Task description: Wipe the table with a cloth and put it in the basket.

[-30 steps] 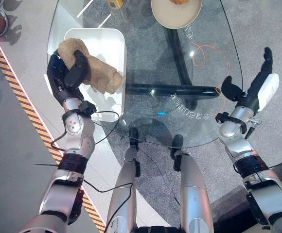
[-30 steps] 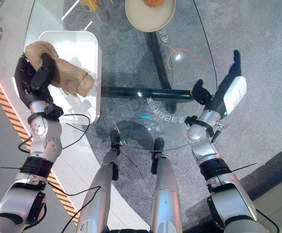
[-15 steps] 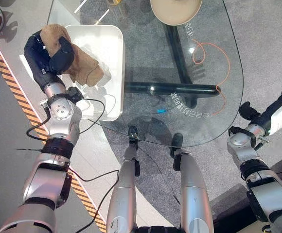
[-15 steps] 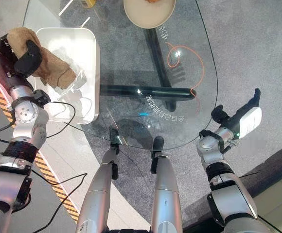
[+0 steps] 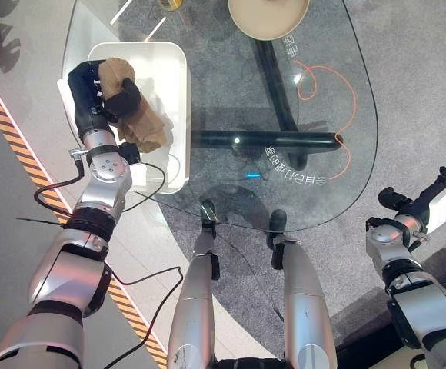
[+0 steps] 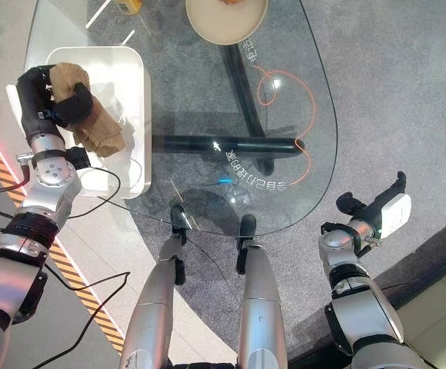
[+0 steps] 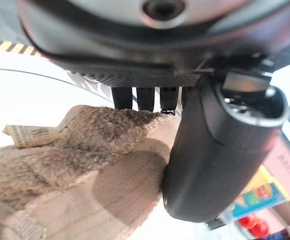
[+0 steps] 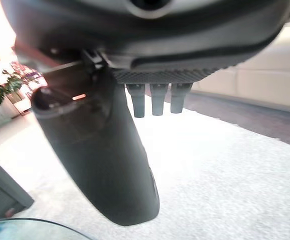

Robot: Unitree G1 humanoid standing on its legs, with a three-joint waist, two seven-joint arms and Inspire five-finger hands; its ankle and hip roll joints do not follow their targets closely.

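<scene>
Glass desk (image 5: 231, 100) is lying before me while my right hand (image 5: 423, 209) is hanging slack and empty beside it. My left hand (image 5: 100, 96) is clutching the cloth (image 5: 134, 115) over the white basket (image 5: 173, 77); I should be lowering before letting go, so it is dropping fully inside.

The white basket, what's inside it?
The brown cloth hangs over the white basket, gripped by the left hand. The basket floor beside it looks bare; the part under the cloth and hand is covered.
</scene>
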